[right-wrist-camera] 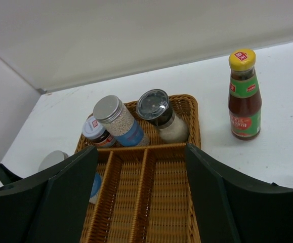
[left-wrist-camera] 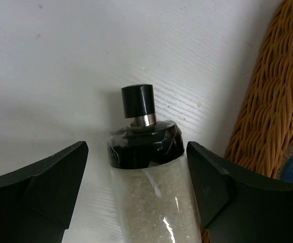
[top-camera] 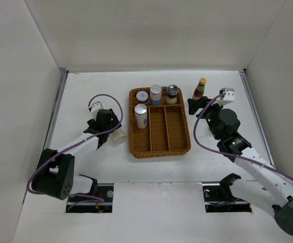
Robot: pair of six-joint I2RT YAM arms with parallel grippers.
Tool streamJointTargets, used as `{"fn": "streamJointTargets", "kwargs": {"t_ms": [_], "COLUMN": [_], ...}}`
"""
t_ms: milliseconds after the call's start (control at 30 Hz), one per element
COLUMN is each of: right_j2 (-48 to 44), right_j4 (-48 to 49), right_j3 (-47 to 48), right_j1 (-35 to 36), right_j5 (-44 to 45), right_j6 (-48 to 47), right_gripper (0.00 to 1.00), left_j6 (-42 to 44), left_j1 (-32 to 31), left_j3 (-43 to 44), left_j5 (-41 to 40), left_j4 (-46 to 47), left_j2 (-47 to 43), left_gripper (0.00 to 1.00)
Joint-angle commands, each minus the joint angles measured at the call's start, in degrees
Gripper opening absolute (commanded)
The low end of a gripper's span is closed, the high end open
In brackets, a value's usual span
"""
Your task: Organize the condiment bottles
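Observation:
A pale bottle with a black cap (left-wrist-camera: 146, 202) lies on the table just left of the wicker tray (top-camera: 159, 147). My left gripper (left-wrist-camera: 136, 157) is open around it; the right finger is at its side and a gap shows on the left. In the top view the bottle (top-camera: 119, 137) lies under the left gripper (top-camera: 111, 131). The tray's back compartment holds a small white-lidded jar (right-wrist-camera: 98, 132), a silver-lidded bottle (right-wrist-camera: 120, 123) and a dark-lidded shaker (right-wrist-camera: 164, 117). A white silver-lidded bottle (top-camera: 141, 115) stands in the left long compartment. The red yellow-capped sauce bottle (right-wrist-camera: 244, 96) stands on the table right of the tray. My right gripper (right-wrist-camera: 141, 149) is open and empty over the tray's right edge.
The tray's middle and right long compartments (right-wrist-camera: 186, 202) hold nothing. White walls enclose the table on the left, the back and the right. In the top view the sauce bottle (top-camera: 200, 89) stands just beyond my right gripper (top-camera: 199, 107).

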Motion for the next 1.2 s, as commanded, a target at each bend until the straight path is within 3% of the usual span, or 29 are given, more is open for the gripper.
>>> {"fn": "streamJointTargets", "kwargs": {"t_ms": [0,333,500,667,900,1167], "right_j2": [-0.4,-0.9,-0.5,-0.2,-0.4,-0.6], "right_j4": [1.8,1.9,2.0,2.2,2.3,2.3], "right_j3": [2.1,1.8,1.7,1.7,1.4,1.1], "right_j1": [0.7,0.9,0.9,0.9,0.9,0.3], "right_j5": [-0.4,-0.7,-0.5,-0.8,-0.7,-0.8], "right_j6": [-0.2,0.0,-0.1,0.0,0.1,0.2], "right_gripper": [0.76,0.76,0.76,0.76,0.76,0.78], "left_j6": [-1.2,-1.8,-1.9,-0.9,2.8,3.8], "left_j1": [1.1,1.1,1.3,-1.5,-9.0,-14.4], "left_j3": [0.0,-0.1,-0.2,-1.2,-4.8,-8.3], "left_j5": [0.2,0.2,0.2,-4.3,-13.9,-18.1], "left_j4": [3.2,6.9,9.5,8.7,4.1,0.0], "left_j2": [0.0,5.5,6.1,-4.5,-20.1,-29.8], "left_gripper": [0.78,0.67,0.39,0.25,0.20,0.15]}}
